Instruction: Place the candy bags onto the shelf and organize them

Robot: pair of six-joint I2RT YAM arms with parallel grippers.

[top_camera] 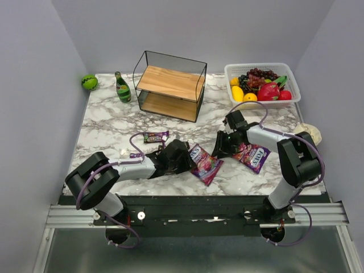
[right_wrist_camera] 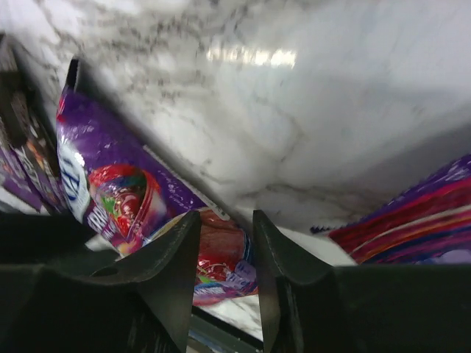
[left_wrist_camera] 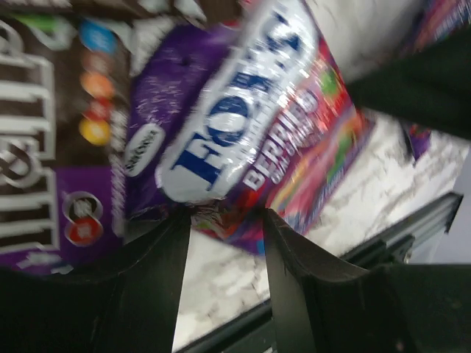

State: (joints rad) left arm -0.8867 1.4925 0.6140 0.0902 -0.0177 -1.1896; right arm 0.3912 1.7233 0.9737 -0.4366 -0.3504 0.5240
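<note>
One FOX'S bag (top_camera: 205, 164) lies flat at the front centre of the table. My left gripper (top_camera: 183, 157) is open at its left edge. In the left wrist view the bag (left_wrist_camera: 243, 125) fills the middle of the view and its near edge sits at the fingertips (left_wrist_camera: 182, 228). An M&M's packet (left_wrist_camera: 44, 147) lies beside it. My right gripper (top_camera: 222, 148) is part shut and low, just right of that bag (right_wrist_camera: 110, 184). The second FOX'S bag (top_camera: 253, 155) lies under the right arm. Another M&M's packet (top_camera: 155, 136) lies further back. The shelf (top_camera: 170, 85) stands at the back, both boards bare.
A white basket (top_camera: 291, 73) of fruit stands at the back right. A green bottle (top_camera: 122, 87) and a green ball (top_camera: 89, 82) are at the back left. A beige object (top_camera: 311, 132) lies at the right edge. A small white item (top_camera: 124, 152) sits near the left arm.
</note>
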